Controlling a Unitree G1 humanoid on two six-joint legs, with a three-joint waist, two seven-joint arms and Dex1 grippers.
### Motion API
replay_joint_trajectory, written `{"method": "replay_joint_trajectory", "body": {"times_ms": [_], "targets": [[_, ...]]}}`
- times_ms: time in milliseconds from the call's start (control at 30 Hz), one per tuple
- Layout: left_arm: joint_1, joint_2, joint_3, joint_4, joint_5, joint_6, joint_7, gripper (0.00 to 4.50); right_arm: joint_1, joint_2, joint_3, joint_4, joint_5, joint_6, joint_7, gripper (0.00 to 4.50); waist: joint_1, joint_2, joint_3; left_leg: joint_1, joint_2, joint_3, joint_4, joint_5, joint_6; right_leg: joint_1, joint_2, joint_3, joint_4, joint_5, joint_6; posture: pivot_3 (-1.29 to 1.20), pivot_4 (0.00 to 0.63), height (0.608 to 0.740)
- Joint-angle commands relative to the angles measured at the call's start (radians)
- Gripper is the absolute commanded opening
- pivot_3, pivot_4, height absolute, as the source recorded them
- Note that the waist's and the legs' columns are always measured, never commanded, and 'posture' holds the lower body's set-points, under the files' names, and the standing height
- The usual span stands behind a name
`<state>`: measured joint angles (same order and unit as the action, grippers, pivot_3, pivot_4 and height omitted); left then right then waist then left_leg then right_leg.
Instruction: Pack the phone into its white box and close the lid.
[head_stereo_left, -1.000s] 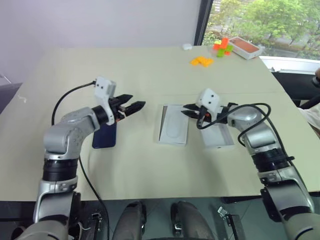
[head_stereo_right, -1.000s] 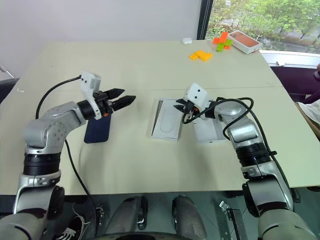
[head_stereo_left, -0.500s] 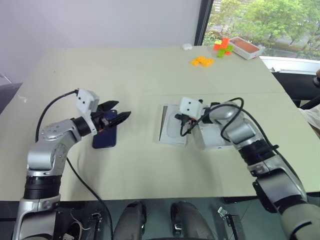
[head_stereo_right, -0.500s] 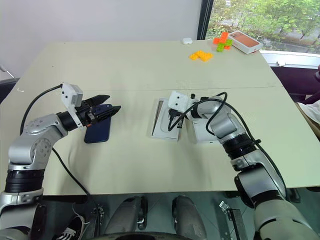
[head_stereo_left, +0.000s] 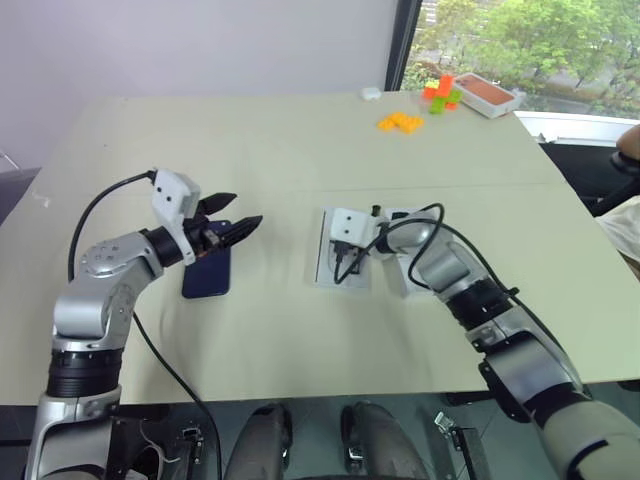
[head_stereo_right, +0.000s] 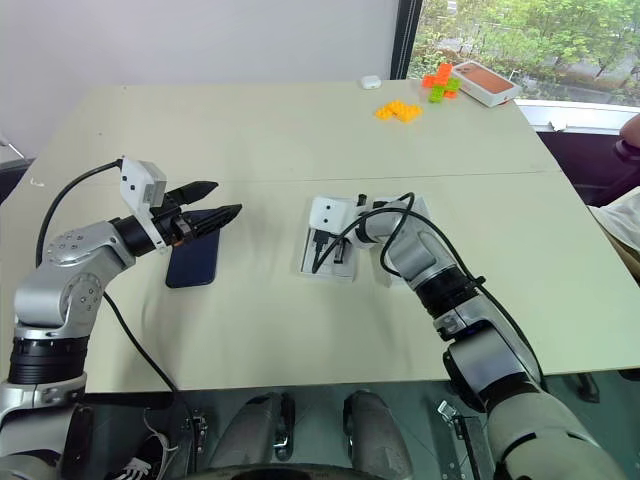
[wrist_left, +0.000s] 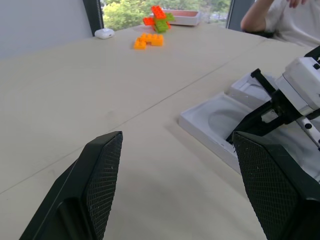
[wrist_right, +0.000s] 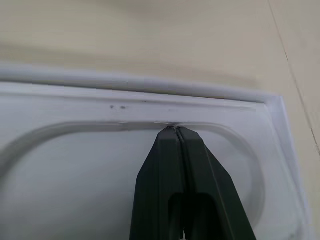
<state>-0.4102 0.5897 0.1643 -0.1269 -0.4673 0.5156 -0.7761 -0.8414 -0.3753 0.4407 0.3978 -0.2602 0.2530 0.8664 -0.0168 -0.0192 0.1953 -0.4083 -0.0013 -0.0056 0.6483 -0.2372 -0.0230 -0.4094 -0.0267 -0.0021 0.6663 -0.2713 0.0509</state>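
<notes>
With its two fingers pressed together, the right end effector (wrist_right: 176, 131) noses down into the rounded recess of a thin white insert (head_stereo_left: 326, 262) at mid-counter (head_stereo_left: 300, 330), and a push from there could slide or tip the insert against the white piece (head_stereo_right: 418, 207) just beside it, probably the white box or the lid. The left end effector (head_stereo_right: 222, 211) hangs level and wide above the phone (head_stereo_left: 207, 275), holding nothing. A careless drop could skid the glossy handset.

Both head views look down and forward over the table (head_stereo_left: 300, 140) from above. Left wrist view skims low across it; right wrist view sits tight against the white insert (wrist_right: 60, 165), also seen from the head.
</notes>
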Motion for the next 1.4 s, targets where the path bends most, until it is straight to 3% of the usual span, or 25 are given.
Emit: {"method": "replay_joint_trajectory", "body": {"times_ms": [33, 300, 600, 767, 967, 1133, 1400], "targets": [[-0.028, 0.013, 0.004, -0.01, 0.005, -0.013, 0.008, 3.71, -0.023, 0.019, -0.018, -0.013, 0.011, 0.01, 0.001, 0.04, 0.001, 0.0, 0.0, 0.0, 0.0, 0.0, 0.0, 0.0, 0.0, 0.0, 0.0, 0.0, 0.0, 0.0, 0.0, 0.0, 0.15, 0.74], [-0.017, 0.011, 0.006, -0.016, 0.007, -0.016, 0.02, 3.71, -0.021, 0.027, -0.041, 0.011, 0.006, -0.003, -0.046, 0.04, 0.001, 0.0, 0.0, 0.0, 0.0, 0.0, 0.0, 0.0, 0.0, 0.0, 0.0, 0.0, 0.0, 0.0, 0.0, 0.0, 0.15, 0.74], [-0.01, 0.016, 0.01, -0.009, 0.005, -0.023, 0.011, 3.71, -0.04, -0.047, -0.07, -0.015, 0.039, -0.027, 0.038, 0.04, 0.001, 0.0, 0.0, 0.0, 0.0, 0.0, 0.0, 0.0, 0.0, 0.0, 0.0, 0.0, -0.001, 0.0, 0.0, 0.0, 0.15, 0.74], [-0.006, 0.014, 0.002, -0.007, 0.011, -0.029, 0.009, 3.71, -0.003, -0.056, 0.007, 0.016, -0.055, -0.111, 0.001, 0.04, -0.001, 0.0, 0.0, 0.0, 0.0, 0.0, -0.001, 0.0, 0.0, -0.001, 0.0, 0.0, 0.0, 0.0, 0.0, 0.0, 0.15, 0.74], [0.002, 0.022, 0.011, -0.013, 0.003, -0.022, 0.002, 3.71, 0.012, -0.063, 0.002, -0.03, -0.055, -0.122, 0.025, 0.04, 0.001, 0.0, 0.0, 0.0, 0.0, 0.0, 0.0, 0.0, 0.0, 0.0, 0.0, 0.0, 0.0, 0.0, 0.0, 0.0, 0.15, 0.74], [0.01, 0.026, 0.011, -0.015, 0.0, -0.025, -0.009, 3.71, 0.013, -0.049, -0.081, -0.072, 0.052, -0.1, 0.062, 0.04, 0.001, 0.0, 0.0, 0.0, 0.0, 0.0, 0.0, 0.0, 0.0, 0.0, 0.0, 0.0, 0.0, 0.0, 0.0, 0.0, 0.15, 0.74], [0.039, 0.052, 0.032, -0.017, -0.017, -0.024, -0.045, 3.71, 0.012, -0.061, -0.292, -0.194, 0.347, 0.066, 0.168, 0.04, 0.002, 0.0, 0.0, 0.0, 0.0, 0.0, 0.0, 0.0, 0.0, 0.0, 0.0, 0.0, -0.001, 0.0, 0.0, 0.0, 0.15, 0.74]]}}
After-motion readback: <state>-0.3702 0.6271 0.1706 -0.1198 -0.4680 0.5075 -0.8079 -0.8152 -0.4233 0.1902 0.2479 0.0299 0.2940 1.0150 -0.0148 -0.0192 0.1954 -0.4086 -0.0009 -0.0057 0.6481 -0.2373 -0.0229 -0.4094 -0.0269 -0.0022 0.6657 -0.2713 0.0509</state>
